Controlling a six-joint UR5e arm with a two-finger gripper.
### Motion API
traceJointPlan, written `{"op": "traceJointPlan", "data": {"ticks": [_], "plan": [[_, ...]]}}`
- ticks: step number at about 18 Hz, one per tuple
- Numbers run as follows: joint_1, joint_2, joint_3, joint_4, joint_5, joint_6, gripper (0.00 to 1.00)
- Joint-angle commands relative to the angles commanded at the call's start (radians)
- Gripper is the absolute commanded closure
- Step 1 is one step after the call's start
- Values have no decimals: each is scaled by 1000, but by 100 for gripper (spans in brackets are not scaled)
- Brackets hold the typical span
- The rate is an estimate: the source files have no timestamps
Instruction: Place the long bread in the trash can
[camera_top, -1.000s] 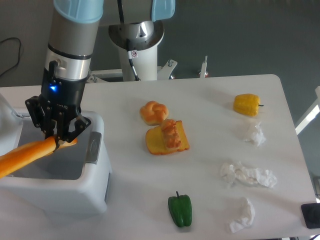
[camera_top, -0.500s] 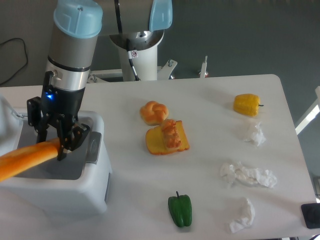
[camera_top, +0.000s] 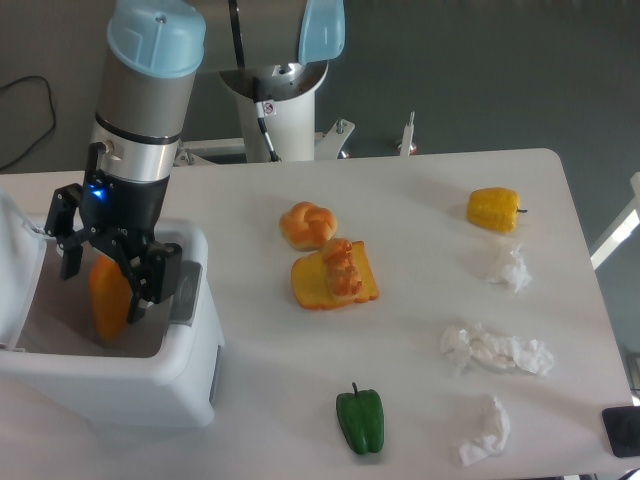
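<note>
The long bread, glossy orange, stands on end inside the white trash can at the table's left, nearly all of it showing within the opening. My gripper hangs right over the can's opening with its black fingers spread to either side of the bread. The jaws are open and the bread looks free of them. The lower end of the bread is in view, clear of the can's front wall.
The can's lid is swung up at the far left. A knotted bun and a toast slice lie mid-table, a green pepper in front, a yellow pepper and crumpled tissues on the right.
The fingers have opened and let go of the bread. It was sticking out sideways over the can's left edge and has dropped upright into the can.
</note>
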Motion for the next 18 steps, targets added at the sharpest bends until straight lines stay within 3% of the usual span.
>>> {"op": "traceJointPlan", "data": {"ticks": [4,8,11,18], "plan": [[118,28,17,0,-37,9,0],[248,34,-6,-5,-57,128,0],[353,35,-54,-8,47,257,0],[447,-6,-100,-9,213,382,0]]}}
